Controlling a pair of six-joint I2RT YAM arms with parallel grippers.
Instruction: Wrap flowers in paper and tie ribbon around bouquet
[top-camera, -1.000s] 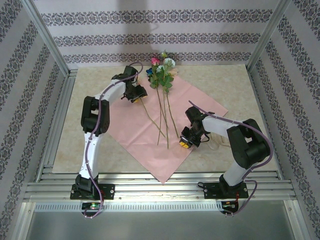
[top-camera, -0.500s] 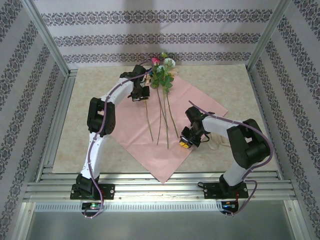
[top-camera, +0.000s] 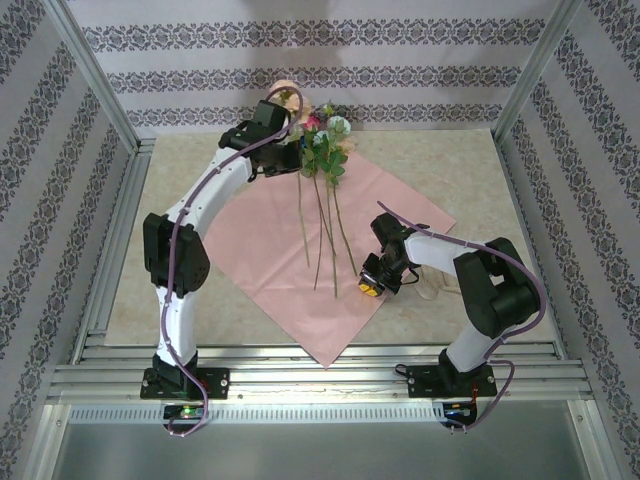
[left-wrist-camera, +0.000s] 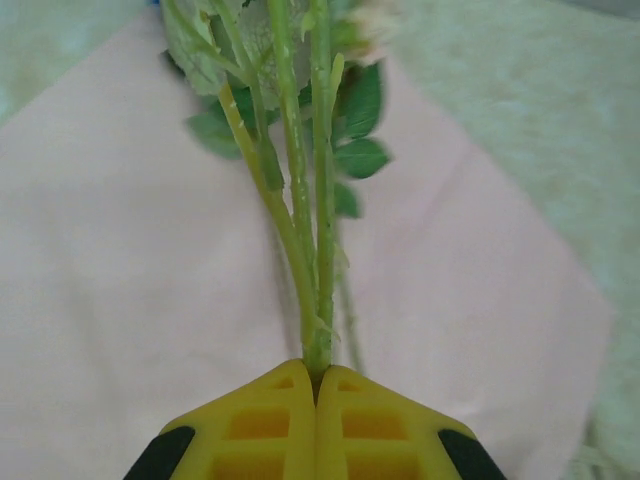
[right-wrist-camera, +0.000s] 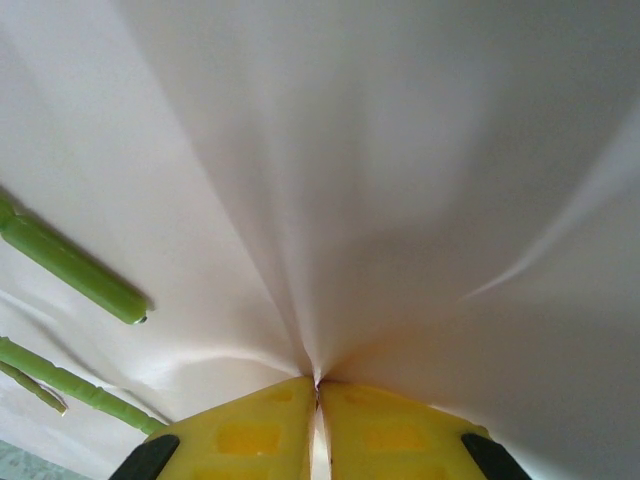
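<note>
Left gripper (left-wrist-camera: 316, 378): pressed together, pinching the green stems (left-wrist-camera: 300, 220) just below the leaves.
Just changed: a second ago it sat over the paper's left part by a splayed stem. It has since swung to the far end by the blooms and closed, and that stem is now held up in the air.
Right gripper (right-wrist-camera: 317, 385): pinching a fold of the paper (top-camera: 265, 250) at its near-right edge, unmoved.
Other flowers: on the pink sheet, mid-bench (top-camera: 450, 165), blooms far, stems near.
Meaning: the bunch is still being gathered; wrapping and tying are not yet done.
</note>
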